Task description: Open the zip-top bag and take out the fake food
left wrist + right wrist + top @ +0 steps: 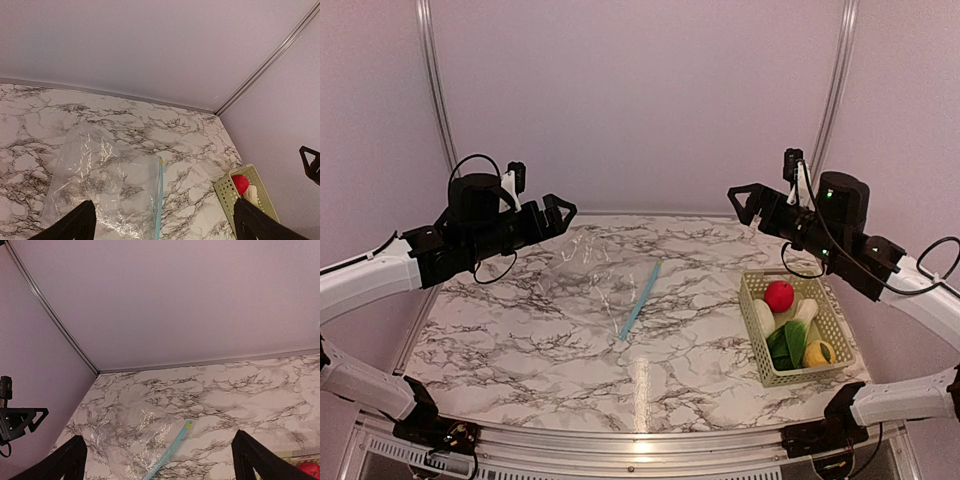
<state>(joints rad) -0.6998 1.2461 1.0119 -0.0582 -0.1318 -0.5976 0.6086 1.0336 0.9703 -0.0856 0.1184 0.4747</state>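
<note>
The clear zip-top bag (590, 280) lies flat and looks empty on the marble table, its light blue zipper strip (640, 298) along its right edge. It shows in the left wrist view (105, 185) and the right wrist view (150, 440). The fake food lies in the lattice basket (752, 300): a red ball (779, 296), a white piece (763, 317), a green leafy vegetable (788, 342) and a yellow fruit (817, 353). My left gripper (560, 212) is open and raised above the bag's left. My right gripper (745, 200) is open and raised behind the basket.
The basket stands near the table's right edge, also seen in the left wrist view (226, 192). Purple walls with metal corner posts (432, 80) close in the back and sides. The right gripper's tip shows in the left wrist view (311, 162).
</note>
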